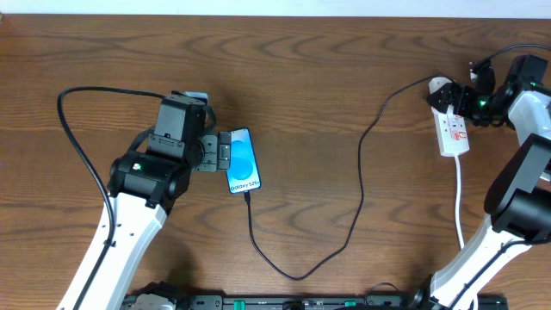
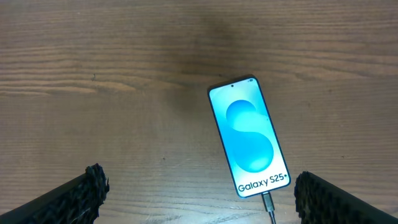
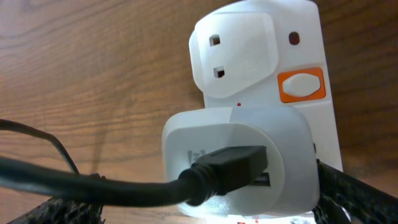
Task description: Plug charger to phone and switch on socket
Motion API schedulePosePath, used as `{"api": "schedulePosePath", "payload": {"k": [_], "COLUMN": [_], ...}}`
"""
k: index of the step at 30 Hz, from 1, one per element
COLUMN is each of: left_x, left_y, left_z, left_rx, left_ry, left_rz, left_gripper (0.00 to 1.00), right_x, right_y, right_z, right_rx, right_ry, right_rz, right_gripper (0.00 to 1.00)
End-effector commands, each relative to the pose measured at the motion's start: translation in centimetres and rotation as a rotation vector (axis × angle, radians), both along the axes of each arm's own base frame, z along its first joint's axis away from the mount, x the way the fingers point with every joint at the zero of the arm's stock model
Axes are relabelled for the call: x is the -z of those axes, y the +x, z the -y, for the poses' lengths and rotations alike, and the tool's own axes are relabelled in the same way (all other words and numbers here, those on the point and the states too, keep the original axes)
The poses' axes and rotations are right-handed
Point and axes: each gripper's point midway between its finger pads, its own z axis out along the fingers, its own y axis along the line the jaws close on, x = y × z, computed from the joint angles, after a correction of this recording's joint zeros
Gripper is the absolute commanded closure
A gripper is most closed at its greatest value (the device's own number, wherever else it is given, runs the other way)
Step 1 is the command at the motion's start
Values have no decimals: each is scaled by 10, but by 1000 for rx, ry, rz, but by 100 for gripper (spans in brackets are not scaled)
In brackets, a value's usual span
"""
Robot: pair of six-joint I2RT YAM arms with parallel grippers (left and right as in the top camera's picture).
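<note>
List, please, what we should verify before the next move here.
1. Tip of the charger in the phone bottom edge: ok.
2. Its other end in the white adapter on the socket: ok.
3. Open left gripper not gripping the phone: ok.
4. Open right gripper at the socket: ok.
5. Orange-framed switch already on: cannot tell.
6. Slack in the charger across the table: ok.
</note>
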Motion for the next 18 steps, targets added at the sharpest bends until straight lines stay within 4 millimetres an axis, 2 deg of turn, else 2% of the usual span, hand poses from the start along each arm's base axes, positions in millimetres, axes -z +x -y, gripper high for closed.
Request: {"api": "schedulePosePath", "payload": {"k": [1, 18], "left_x": [0, 0], "left_y": [0, 0], "left_z": [-2, -2], "left_rx": [2, 2], "left_ry": [16, 16], "left_rz": [1, 1], "left_gripper": [2, 2], "right_x": [20, 18], "right_y": [-15, -17], "right_z": [-35, -46], "right_rx": [-26, -46], "right_ry": [118, 150], "right_rz": [-76, -80], "right_gripper": [1, 1]}}
